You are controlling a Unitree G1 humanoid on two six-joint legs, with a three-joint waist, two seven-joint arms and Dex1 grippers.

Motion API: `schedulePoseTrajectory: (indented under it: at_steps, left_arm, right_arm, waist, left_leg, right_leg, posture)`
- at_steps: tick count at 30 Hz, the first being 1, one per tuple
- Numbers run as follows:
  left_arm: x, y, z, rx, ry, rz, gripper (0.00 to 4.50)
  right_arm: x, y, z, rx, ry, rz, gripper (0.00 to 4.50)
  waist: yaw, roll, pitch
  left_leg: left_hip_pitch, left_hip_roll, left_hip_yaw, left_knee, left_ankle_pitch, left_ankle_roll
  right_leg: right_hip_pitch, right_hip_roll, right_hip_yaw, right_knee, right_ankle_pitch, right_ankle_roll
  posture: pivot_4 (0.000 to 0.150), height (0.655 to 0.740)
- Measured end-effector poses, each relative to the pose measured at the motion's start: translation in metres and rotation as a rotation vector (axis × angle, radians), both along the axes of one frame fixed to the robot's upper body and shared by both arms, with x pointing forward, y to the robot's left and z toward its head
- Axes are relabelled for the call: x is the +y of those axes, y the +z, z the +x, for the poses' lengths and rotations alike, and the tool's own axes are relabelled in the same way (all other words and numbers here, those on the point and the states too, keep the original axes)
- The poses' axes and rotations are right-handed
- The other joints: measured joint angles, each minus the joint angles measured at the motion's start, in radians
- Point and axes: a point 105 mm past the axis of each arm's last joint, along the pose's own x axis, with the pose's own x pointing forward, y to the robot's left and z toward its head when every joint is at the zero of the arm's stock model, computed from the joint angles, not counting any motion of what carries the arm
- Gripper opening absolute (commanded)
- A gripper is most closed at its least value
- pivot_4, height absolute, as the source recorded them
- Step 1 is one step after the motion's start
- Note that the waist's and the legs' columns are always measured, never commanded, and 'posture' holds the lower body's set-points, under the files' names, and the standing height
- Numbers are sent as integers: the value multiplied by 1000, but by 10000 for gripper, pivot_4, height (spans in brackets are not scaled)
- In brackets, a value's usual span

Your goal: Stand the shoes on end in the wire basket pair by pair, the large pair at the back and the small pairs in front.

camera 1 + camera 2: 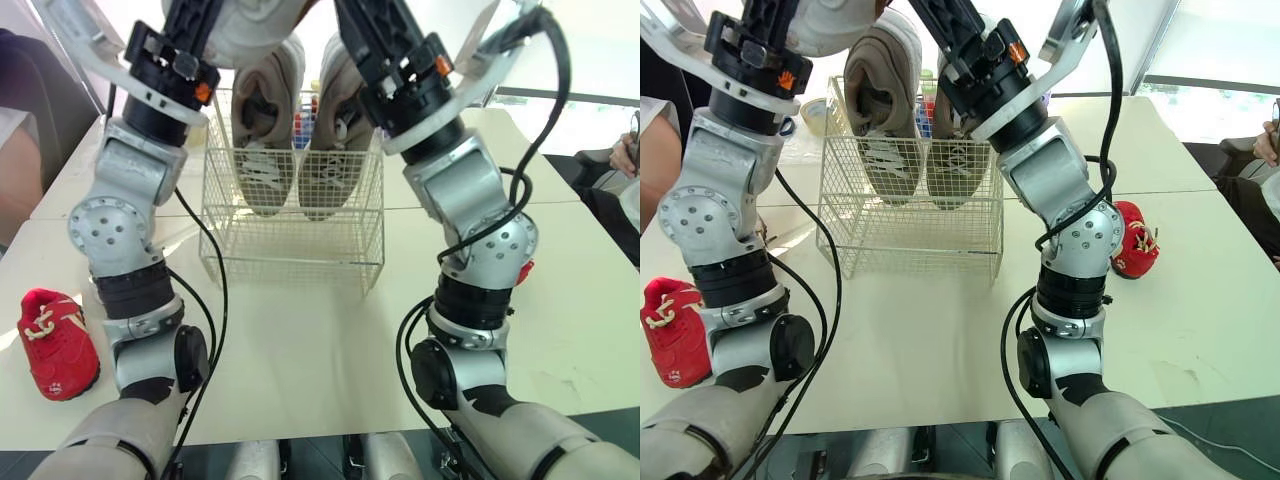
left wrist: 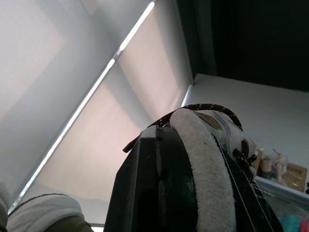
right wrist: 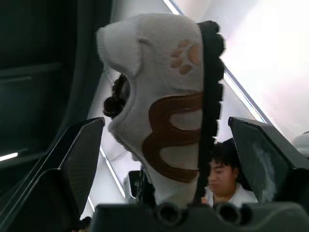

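2 large beige suede shoes (image 1: pixel 265 150) are standing toe-down at the back of the white wire basket (image 1: pixel 290 245), under both grippers. The left gripper (image 2: pixel 193 133) is pinching 1 fleecy collar; the right gripper (image 3: pixel 166 121) is gaping wide around the same small white shoe. 2 small red lace-up shoes (image 1: pixel 57 343) are lying well apart from the grippers, not yet basketed.

Cream counter (image 1: pixel 300 330): several tops butted together, seams visible, well below the right end effector (image 3: pixel 166 121). Bright window (image 1: pixel 1230 60) off to that end effector's right, daylight washing the counter's back edge. Past the left end effector (image 2: pixel 188 130): pale ceiling (image 2: pixel 48 48), one diagonal strip light (image 2: pixel 96 82), dark panel (image 2: pixel 260 38) meeting a white surface.
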Motion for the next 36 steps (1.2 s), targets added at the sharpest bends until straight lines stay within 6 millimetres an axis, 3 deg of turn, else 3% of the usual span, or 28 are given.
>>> schedulePoseTrajectory:
  at_steps: [8, 11, 15, 18, 19, 23, 28, 32, 34, 36]
  left_arm:
    - [-13, -16, -2, 31, -29, 68, 3495]
    - [-17, -22, 0, 52, -35, 79, 3495]
    - [-17, -20, -2, 38, -30, 82, 3495]
    - [-17, -18, -5, 22, -13, 92, 3495]
    - [-16, -17, -5, 17, -4, 98, 3495]
    - [-11, -19, -6, 10, 70, 186, 21311]
    - [-2, -47, -14, 32, 199, 490, 21311]
    - [12, -100, -33, 122, 227, 893, 21311]
    - [14, -118, -47, 133, 193, 1055, 21311]
    - [13, -126, -64, 114, 141, 1177, 21311]
  right_arm:
    - [0, 6, 2, -50, -31, 14, 44590]
    - [3, 10, 2, -68, -35, 27, 37046]
    - [4, 11, 1, -82, -27, 40, 16753]
    - [4, 11, 1, -82, -31, 38, 7958]
    - [3, 11, 1, -83, -32, 38, 7958]
    - [1, 12, 1, -105, -43, 3, 7628]
    - [-19, 32, -1, -243, -134, -129, 7628]
    - [-45, 41, -7, -411, -183, -328, 7628]
    - [-56, 34, -4, -471, -191, -461, 7628]
    - [-57, 14, 3, -531, -158, -633, 7628]
  waist:
    - [-5, 0, 0]
    - [-3, 0, 0]
    - [-2, 0, 0]
    - [-2, 0, 0]
    - [-2, 0, 0]
    - [-3, 1, 0]
    - [-6, 1, 1]
    - [-6, 2, 2]
    - [-3, 2, 2]
    - [-3, 2, 2]
  left_leg:
    - [0, 1, 0, -1, 0, 0]
    - [0, 1, -1, -1, 0, 0]
    - [0, 1, 0, -1, 0, 0]
    - [0, 1, 0, -1, 0, 0]
    - [0, 1, 0, -1, 0, 0]
    - [0, 1, 0, -1, 0, 0]
    - [0, 1, 0, -3, 0, 0]
    - [0, 1, 1, -6, 0, 0]
    - [0, 1, 1, -10, 0, 0]
    - [0, 1, 3, -13, 0, 0]
  right_leg:
    - [-1, 1, 0, 1, 0, 0]
    - [-1, 1, 0, 1, 0, 0]
    - [-1, 1, 0, 0, 0, 0]
    - [-1, 1, 0, 0, 0, 0]
    - [-1, 1, 0, 0, 0, 0]
    - [-1, 1, 0, 0, 0, 0]
    - [-2, 1, 0, 0, 0, 0]
    - [-3, 1, 0, -5, -1, -1]
    - [-2, 1, 0, -12, -2, -4]
    - [-2, 0, 0, -14, -2, -4]
  posture:
    - [1500, 7400]
    - [1500, 7400]
    - [1500, 7400]
    - [1500, 7400]
    - [1500, 7400]
    - [1500, 7400]
    - [1500, 7400]
    - [1500, 7400]
    - [1500, 7400]
    - [1500, 7400]
